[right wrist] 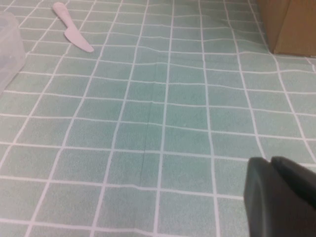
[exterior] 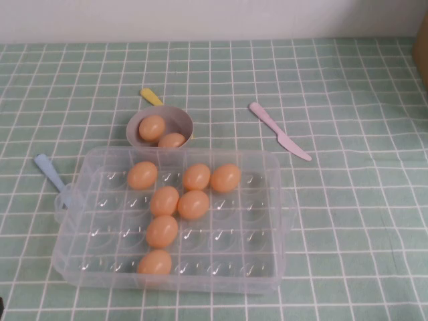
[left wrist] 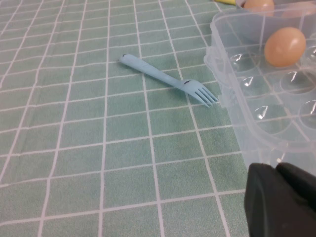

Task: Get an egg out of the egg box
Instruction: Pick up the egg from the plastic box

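Green checked cloth [exterior: 348, 221] covered the table below a white wall [exterior: 200, 17]. Seven eggs, one [exterior: 193, 204] central, sat in the egg box [exterior: 267, 267]. Left gripper [left wrist: 276, 170] and right gripper [right wrist: 271, 163] hovered low, fingers pressed together.

Seven orange-tan eggs sit in the dimples of the clear plastic egg box [exterior: 267, 167], one egg [exterior: 226, 178] rightmost.

Yellow plastic utensil [exterior: 151, 96]: mostly hidden behind the mauve round bowl [exterior: 137, 126]. Brown box-like object [exterior: 421, 48]: cut by the right edge. Left gripper [left wrist: 282, 200] and right gripper [right wrist: 281, 195]: cropped at lower right, seemingly closed.
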`<state>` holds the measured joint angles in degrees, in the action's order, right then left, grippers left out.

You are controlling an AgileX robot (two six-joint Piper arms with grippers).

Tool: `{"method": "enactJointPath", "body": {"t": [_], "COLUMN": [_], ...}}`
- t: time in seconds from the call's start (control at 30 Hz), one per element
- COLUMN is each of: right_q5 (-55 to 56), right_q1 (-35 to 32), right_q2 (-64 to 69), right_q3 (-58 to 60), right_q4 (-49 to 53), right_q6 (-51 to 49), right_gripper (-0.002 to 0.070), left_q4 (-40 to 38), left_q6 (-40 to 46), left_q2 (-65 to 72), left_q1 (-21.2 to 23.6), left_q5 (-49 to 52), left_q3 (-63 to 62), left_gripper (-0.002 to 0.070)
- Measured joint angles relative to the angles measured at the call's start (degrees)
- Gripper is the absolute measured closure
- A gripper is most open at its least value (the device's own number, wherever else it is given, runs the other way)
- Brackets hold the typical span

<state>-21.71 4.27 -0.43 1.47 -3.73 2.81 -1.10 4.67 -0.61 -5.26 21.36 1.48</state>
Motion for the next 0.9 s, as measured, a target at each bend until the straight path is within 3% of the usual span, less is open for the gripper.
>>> {"method": "enactJointPath", "body": {"t": [0.9], "right_q5": [0.00], "right_q1": [0.00], "right_q2": [0.00], "right_q3": [0.00], "right_q4": [0.00], "right_q6": [0.00], "right_gripper": [0.0694], "left_q4": [-1.17], "left_q6": [0.00], "left_q2": [0.00], "left_q1": [0.00], "left_q5": [-1.33], "left_q3": [0.00], "left_gripper": [0.0678]}}
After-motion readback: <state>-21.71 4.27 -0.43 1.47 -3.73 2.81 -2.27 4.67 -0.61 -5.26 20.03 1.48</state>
